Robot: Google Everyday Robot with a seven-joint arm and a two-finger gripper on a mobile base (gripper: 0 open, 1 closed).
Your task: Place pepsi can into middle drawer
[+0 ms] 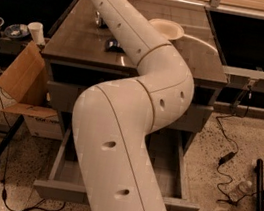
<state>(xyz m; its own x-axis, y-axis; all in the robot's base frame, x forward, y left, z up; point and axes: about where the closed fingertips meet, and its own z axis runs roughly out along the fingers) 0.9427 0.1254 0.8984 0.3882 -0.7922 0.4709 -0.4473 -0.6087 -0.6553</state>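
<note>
My arm (133, 128) rises from the bottom of the camera view, bends over the cabinet and leaves the frame at the top left. The gripper is out of view behind my forearm. The pepsi can (98, 19) lies on its side at the back left of the cabinet top, partly hidden behind my forearm. Below the shut top drawer (58, 95), the middle drawer (165, 159) is pulled out, its grey tray mostly covered by my arm. What the tray holds under the arm is hidden.
A dark snack packet (113, 46) and a pale plate (167, 29) lie on the cabinet top. A cardboard box (23, 75) and a white cup (35, 32) are at the left. Cables (227, 157) and a black pole (258, 196) lie on the floor at right.
</note>
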